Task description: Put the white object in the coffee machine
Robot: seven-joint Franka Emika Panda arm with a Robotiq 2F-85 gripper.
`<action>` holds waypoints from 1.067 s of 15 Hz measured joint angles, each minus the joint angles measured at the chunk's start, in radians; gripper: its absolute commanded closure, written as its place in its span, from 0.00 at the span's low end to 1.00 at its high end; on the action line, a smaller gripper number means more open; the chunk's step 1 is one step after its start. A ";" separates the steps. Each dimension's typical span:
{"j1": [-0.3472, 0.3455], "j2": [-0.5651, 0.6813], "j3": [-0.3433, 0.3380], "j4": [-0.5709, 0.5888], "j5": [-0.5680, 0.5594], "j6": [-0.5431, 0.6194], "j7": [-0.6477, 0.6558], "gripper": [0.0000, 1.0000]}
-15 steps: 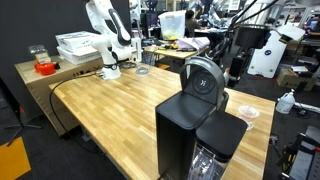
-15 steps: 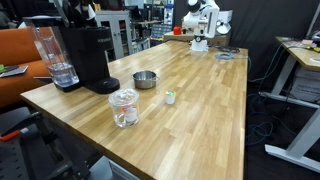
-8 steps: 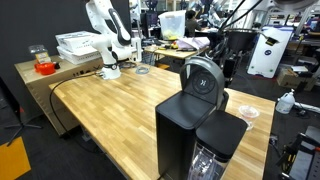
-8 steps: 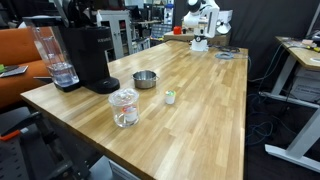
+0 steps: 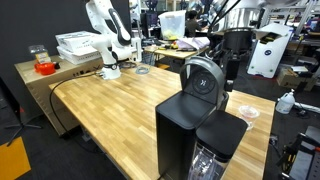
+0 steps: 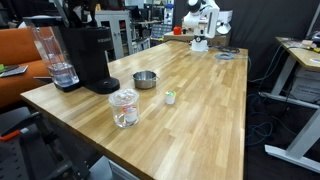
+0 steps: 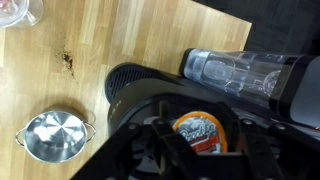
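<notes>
The coffee machine is a tall black box with a rounded, silver-ringed brew head. It stands at the table's end in both exterior views. In the wrist view I look straight down on its dark rounded top. The white object, a coffee pod with an orange-rimmed lid, sits between my fingers. My gripper appears shut on it, right above the brew head. In the exterior views my gripper hangs just over the machine's top.
The machine's clear water tank is at its side. A steel bowl, a glass jar and a small white-green object stand on the wooden table. Another white arm is at the far end.
My gripper has shifted slightly over the machine's brew head. The things on the table have not moved.
</notes>
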 measured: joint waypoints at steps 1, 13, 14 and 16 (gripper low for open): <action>0.000 0.008 0.001 0.009 0.000 -0.013 -0.011 0.75; -0.029 0.079 -0.007 0.082 0.000 -0.110 -0.120 0.75; -0.035 0.086 -0.009 0.087 0.000 -0.119 -0.133 0.75; -0.044 0.107 -0.013 0.101 0.000 -0.138 -0.161 0.75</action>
